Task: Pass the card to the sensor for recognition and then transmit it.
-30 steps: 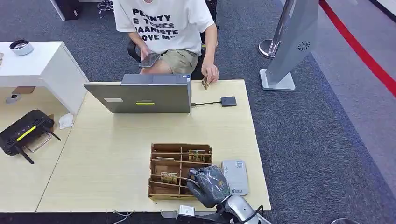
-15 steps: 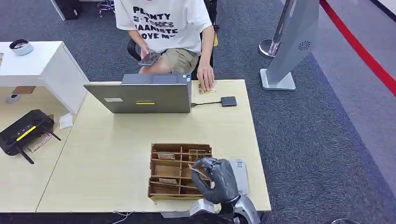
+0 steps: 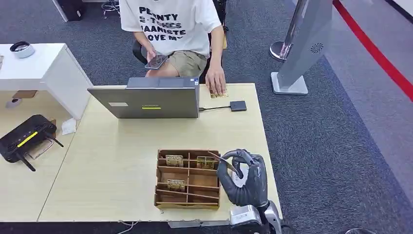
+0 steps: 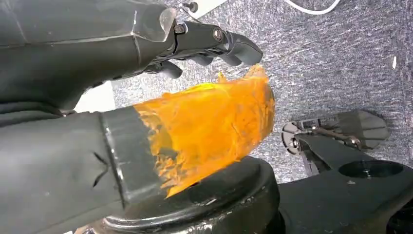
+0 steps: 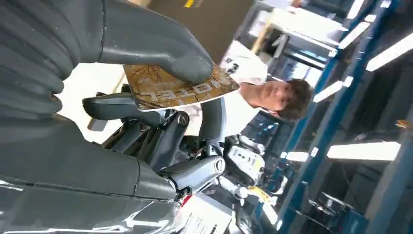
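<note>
Head view first: right hand (image 3: 243, 178) hangs above the table's near right corner, pinching a card (image 3: 221, 160) between thumb and fingers, lifted clear of the wooden organizer (image 3: 187, 179) where other cards sit in compartments. The grey sensor (image 3: 239, 178) lies just beside the organizer, mostly hidden under the hand, so the pick looks done while the reading and the handover are still to come. A person's hand (image 3: 215, 82) rests at the far edge by the laptop (image 3: 146, 99). Left wrist view: left hand (image 4: 146, 44) hangs over the carpet with fingers wide open, holding nothing. Right wrist view: the thumb presses a patterned card (image 5: 175, 87) marked HOTEL against the fingers.
</note>
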Controlling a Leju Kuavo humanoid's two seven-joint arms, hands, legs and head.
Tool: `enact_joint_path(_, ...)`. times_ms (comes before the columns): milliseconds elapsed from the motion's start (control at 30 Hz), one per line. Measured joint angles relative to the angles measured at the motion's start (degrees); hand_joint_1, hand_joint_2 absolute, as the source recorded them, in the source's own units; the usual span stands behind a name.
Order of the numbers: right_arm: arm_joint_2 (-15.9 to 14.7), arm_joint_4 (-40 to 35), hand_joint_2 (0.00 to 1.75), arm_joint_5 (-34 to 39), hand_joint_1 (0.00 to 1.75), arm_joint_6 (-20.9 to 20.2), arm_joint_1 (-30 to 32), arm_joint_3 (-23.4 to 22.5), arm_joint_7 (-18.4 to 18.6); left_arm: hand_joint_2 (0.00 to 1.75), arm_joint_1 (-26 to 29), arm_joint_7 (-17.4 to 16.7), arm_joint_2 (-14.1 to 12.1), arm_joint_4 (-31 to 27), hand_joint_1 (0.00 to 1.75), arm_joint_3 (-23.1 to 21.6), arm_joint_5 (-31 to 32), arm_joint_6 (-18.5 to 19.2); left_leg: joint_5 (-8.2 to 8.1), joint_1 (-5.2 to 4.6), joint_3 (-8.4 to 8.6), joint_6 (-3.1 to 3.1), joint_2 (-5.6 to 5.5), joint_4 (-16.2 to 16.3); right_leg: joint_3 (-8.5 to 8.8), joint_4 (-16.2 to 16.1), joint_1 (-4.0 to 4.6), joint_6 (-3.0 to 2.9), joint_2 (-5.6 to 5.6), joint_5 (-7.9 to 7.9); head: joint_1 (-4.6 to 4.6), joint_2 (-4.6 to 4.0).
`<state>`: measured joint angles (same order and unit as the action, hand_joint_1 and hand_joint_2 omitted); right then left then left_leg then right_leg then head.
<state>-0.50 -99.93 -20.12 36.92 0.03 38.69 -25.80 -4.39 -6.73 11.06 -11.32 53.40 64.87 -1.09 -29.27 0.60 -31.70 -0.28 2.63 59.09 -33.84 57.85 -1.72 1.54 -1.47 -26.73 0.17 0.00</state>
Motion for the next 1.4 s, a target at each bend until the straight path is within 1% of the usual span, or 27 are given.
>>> enact_joint_path(33, 0.44, -0.96, 1.75, 1.8, 1.75, 0.07, 0.44, -0.63, -1.47, 0.0, 0.01, 0.0, 0.02, 0.0, 0.0, 0.0, 0.04, -0.06, 0.0, 0.0, -0.01, 0.0, 0.0, 0.0, 0.0, 0.0, 0.0, 0.0, -0.01, 0.0, 0.0, 0.0)
enact_joint_path(100, 1.05, -3.34, 1.75, 3.59, 1.75, 0.07, 0.97, -1.6, -2.48, 0.0, -0.01, -0.02, 0.09, 0.0, 0.0, 0.0, 0.09, -0.22, 0.0, 0.0, -0.01, 0.0, 0.01, 0.0, -0.01, 0.0, 0.0, 0.0, 0.01, 0.0, -0.02, 0.0)
enact_joint_path(267, 1.88, -7.24, 1.75, 4.47, 1.75, 0.07, 1.52, -3.02, -2.63, 0.0, -0.01, -0.2, 0.31, 0.0, 0.0, 0.0, 0.09, -0.26, 0.0, 0.0, -0.02, 0.0, 0.01, 0.0, 0.0, 0.0, -0.01, 0.0, 0.0, 0.0, 0.02, 0.0)
enact_joint_path(567, 2.58, -8.18, 1.75, 4.71, 1.75, 0.07, 0.92, -3.46, -2.63, 0.0, -0.02, -0.2, 0.48, 0.0, 0.0, 0.0, 0.13, 0.09, 0.0, 0.0, 0.0, 0.0, 0.01, 0.0, 0.02, 0.0, 0.0, 0.0, 0.01, 0.0, -0.02, 0.0)
enact_joint_path(633, 2.71, -8.09, 1.75, 4.71, 1.75, 0.02, 0.15, -3.41, -2.4, 0.0, -0.02, -0.2, 0.48, 0.0, 0.0, 0.0, 0.44, 0.26, 0.0, 0.0, -0.01, 0.0, 0.01, 0.0, 0.02, 0.01, 0.0, 0.0, 0.0, 0.0, 0.0, 0.0)
enact_joint_path(733, 3.3, -7.24, 1.75, 2.13, 1.75, -0.31, -2.31, -2.89, 0.26, 0.0, -0.09, -0.37, 0.48, 0.0, 0.0, -0.02, 1.55, 0.79, 0.0, 0.01, -0.02, 0.0, 0.02, -0.01, 0.02, 0.02, 0.0, 0.0, 0.02, 0.0, 0.0, 0.0)
enact_joint_path(800, 4.07, -5.18, 1.75, -1.44, 1.75, -0.57, -5.5, -1.86, 2.75, 0.0, -0.31, -0.79, 0.46, 0.0, 0.0, -0.31, 2.67, 1.38, 0.01, 0.01, 0.0, -0.01, 0.05, 0.0, 0.02, 0.02, 0.0, -0.01, 0.06, 0.02, 0.0, 0.0)
enact_joint_path(867, 4.92, -2.03, 1.75, -5.55, 1.75, -1.09, -9.94, -1.16, 5.55, 0.0, -0.87, -1.44, 0.44, 0.0, 0.0, -0.83, 3.96, 2.25, 0.07, 0.01, 0.0, -0.02, 0.04, 0.0, 0.02, 0.03, 0.0, -0.02, 0.04, 0.09, 0.0, 0.0)
enact_joint_path(933, 5.88, 2.34, 1.75, -10.23, 1.75, -1.95, -14.84, -0.57, 8.43, 0.0, -1.52, -2.01, 0.42, 0.0, 0.0, -1.6, 5.23, 3.17, 0.13, 0.01, 0.0, -0.05, 0.04, 0.0, 0.01, 0.04, 0.0, -0.1, 0.04, 0.16, -0.02, 0.0)
enact_joint_path(1067, 8.2, 12.88, 1.75, -20.35, 1.75, -3.87, -25.07, -0.16, 13.85, 0.0, -2.98, -3.13, 0.37, 0.0, 0.0, -3.54, 7.26, 4.88, 0.28, 0.01, 0.01, -0.08, 0.03, 0.0, 0.01, 0.05, 0.0, -0.07, 0.04, 0.27, 0.0, 0.0)
enact_joint_path(1200, 9.88, 21.38, 1.75, -25.74, 1.75, -3.89, -31.36, 0.02, 16.17, 0.0, -4.02, -3.72, 0.37, 0.0, 0.0, -5.16, 7.87, 5.44, 0.34, 0.01, -0.03, -0.05, -0.07, 0.0, 0.01, 0.05, 0.0, -0.05, -0.04, 0.28, 0.02, 0.0)
enact_joint_path(1267, 10.47, 25.97, 1.75, -30.33, 1.75, -3.89, -34.18, 0.24, 18.55, 0.0, -4.29, -4.2, 0.35, 0.0, 0.0, -5.93, 8.66, 5.79, 0.34, 0.01, -0.04, -0.05, -0.02, 0.0, -0.01, 0.06, 0.0, -0.08, 0.0, 0.31, -0.02, 0.0)
enact_joint_path(1400, 11.82, 34.25, 1.75, -36.33, 1.75, -3.98, -39.59, 0.3, 21.36, 0.0, -5.11, -5.31, 0.37, 0.0, 0.0, -7.58, 9.73, 6.43, 0.34, 0.0, -0.05, -0.05, -0.04, 0.01, -0.02, 0.06, 0.0, -0.08, -0.02, 0.31, 0.0, 0.0)
